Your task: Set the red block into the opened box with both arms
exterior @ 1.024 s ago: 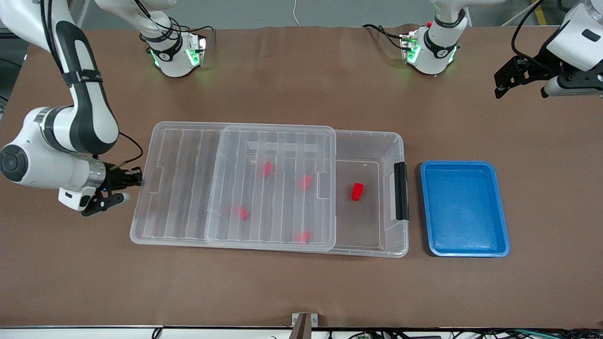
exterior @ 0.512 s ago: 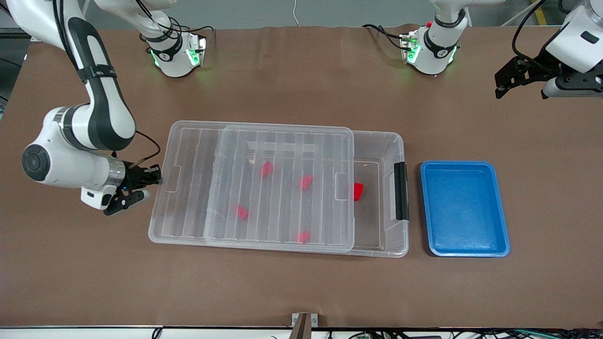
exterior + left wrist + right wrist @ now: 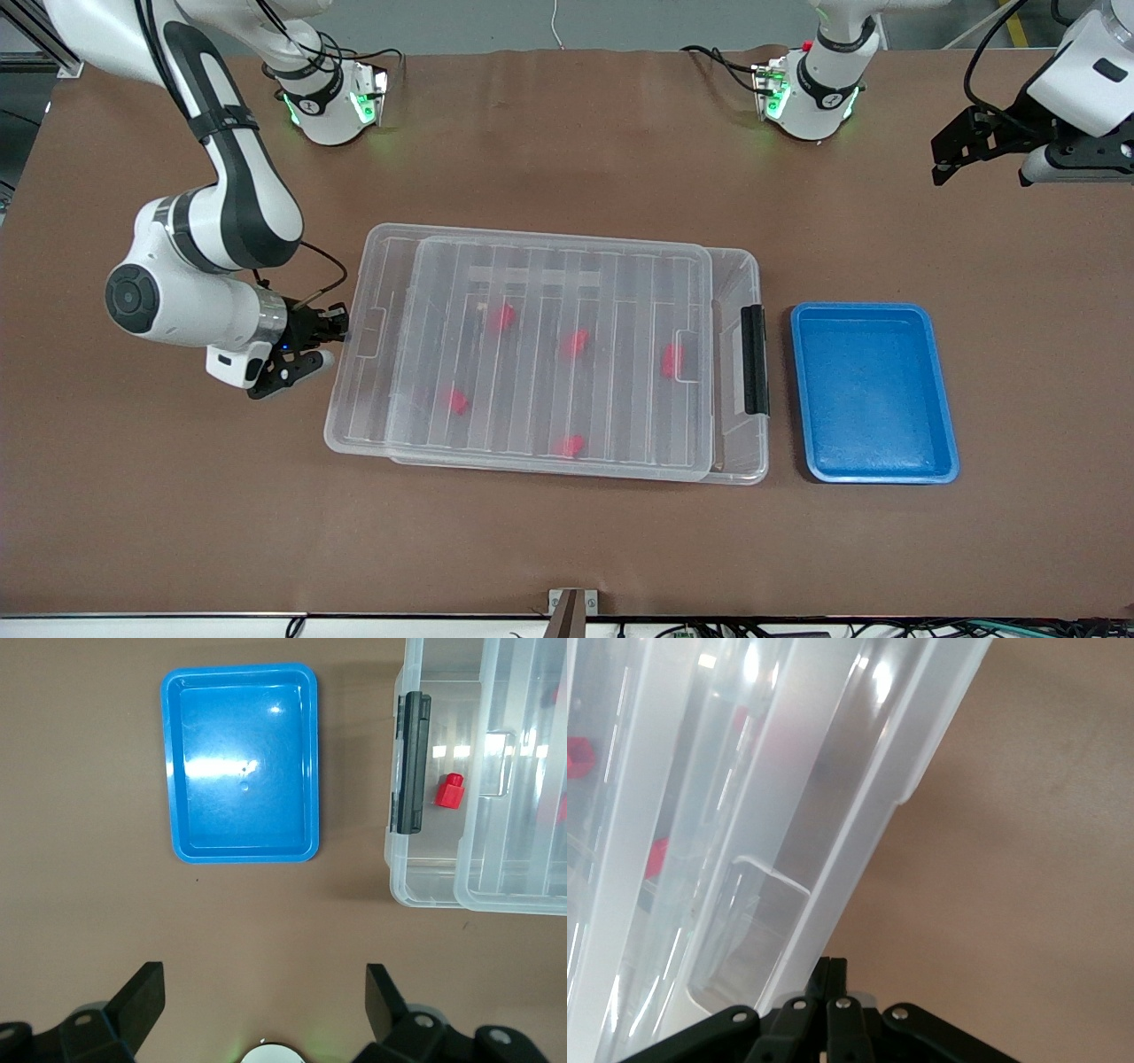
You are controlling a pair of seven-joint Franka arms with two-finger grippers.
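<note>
The clear box lies mid-table, its black clip on the short end toward the left arm. Its ribbed lid covers nearly all of it. The red block lies inside near the clip end, seen through the lid; the left wrist view shows the block beside the lid's edge. My right gripper is shut, its fingertips against the lid's short edge at the right arm's end. High over the table's left-arm end, my left gripper hangs open and empty.
A blue tray, empty, sits on the table beside the box's clip end, also in the left wrist view. Several other small red blocks lie in the box under the lid. Both arm bases stand along the table's edge farthest from the camera.
The right gripper has pushed the lid along the box toward the clip end, so the lid now covers the red block. The left arm has stayed still.
</note>
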